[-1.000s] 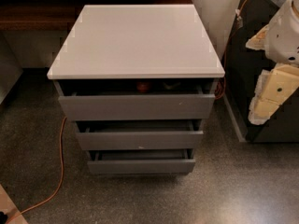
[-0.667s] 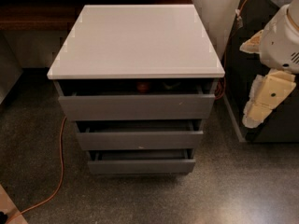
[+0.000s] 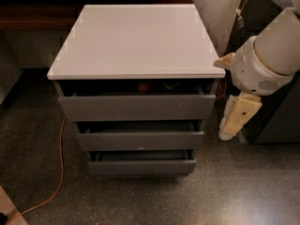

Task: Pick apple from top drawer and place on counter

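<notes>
The gripper (image 3: 236, 118) has drifted in from the right over the last second and now hangs just off the front right corner of the counter (image 3: 136, 41), above the level of the top and off to the cabinet's side, apart from it. It points downward. It stands wide open, though the bulky white wrist behind it hides much of it, and nothing appears to be held in it. The cabinet itself has not changed in that time. The top drawer (image 3: 136, 108) stands pulled out only a little way, leaving a dark slot under the front edge of the counter, and the apple (image 3: 144, 86) shows there as a small reddish spot near the middle of that edge, well back in the shadow. A darker shape lies just to its right (possibly another object, though the gloom makes it hard to say). The two lower drawers (image 3: 139, 140) are also slightly ajar, and an orange cable (image 3: 60, 172) trails over the floor off the front left corner. The approach looks under way but the pick not begun: the apple is untouched, and the slot seems too narrow for a reach from above, so the drawer probably needs drawing out further first.
</notes>
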`<state>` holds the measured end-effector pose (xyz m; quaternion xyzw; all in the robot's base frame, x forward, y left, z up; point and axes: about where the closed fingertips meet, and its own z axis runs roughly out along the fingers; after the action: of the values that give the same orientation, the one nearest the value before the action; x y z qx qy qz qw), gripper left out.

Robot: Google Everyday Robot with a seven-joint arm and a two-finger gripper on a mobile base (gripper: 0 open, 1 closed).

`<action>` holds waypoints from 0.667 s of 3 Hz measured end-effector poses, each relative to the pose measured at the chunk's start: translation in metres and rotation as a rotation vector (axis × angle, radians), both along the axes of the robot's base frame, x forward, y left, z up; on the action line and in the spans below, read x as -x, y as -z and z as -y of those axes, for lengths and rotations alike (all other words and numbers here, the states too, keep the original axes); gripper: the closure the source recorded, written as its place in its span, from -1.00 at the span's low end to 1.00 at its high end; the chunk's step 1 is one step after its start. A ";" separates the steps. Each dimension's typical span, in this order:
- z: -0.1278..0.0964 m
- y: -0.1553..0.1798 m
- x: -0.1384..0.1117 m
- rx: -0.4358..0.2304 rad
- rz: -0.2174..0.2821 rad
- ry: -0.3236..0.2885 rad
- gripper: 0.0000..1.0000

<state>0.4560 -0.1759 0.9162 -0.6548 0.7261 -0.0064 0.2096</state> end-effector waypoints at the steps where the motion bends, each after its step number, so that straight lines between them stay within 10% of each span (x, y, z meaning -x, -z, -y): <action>1: -0.017 0.030 -0.011 -0.027 0.010 -0.056 -1.00; 2: -0.049 0.087 -0.033 -0.066 0.049 -0.154 -1.00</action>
<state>0.4887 -0.1273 0.8289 -0.7013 0.6679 0.0177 0.2486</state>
